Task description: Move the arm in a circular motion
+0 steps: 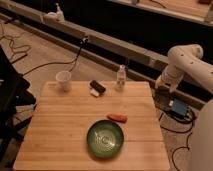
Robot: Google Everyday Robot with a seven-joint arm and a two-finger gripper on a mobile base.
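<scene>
The white arm (186,62) enters from the right side of the view, beyond the right edge of the wooden bench (60,130). Its thick rounded segments bend at a bulbous joint near the upper right and slope down and to the left, ending close to the bench's far right corner. The gripper (163,90) hangs at that lower end, just off the bench edge and above the floor, holding nothing that can be seen; it is open, though whether it is closing cannot be told.

5 items sit on the bench. A white cup (63,80) stands near the far left corner. A small black-and-white object (96,88) lies to the right of the cup, and a small clear bottle (120,78) stands upright further right, near the far edge. A short orange-red piece (117,117) lies near the middle, just beyond a green bowl (105,138) that sits toward the near edge.

On the floor to the right of the bench, below the arm, lies a blue box (178,107) with cables around it. Black cables (50,64) also trail across the floor behind the bench on the left.
</scene>
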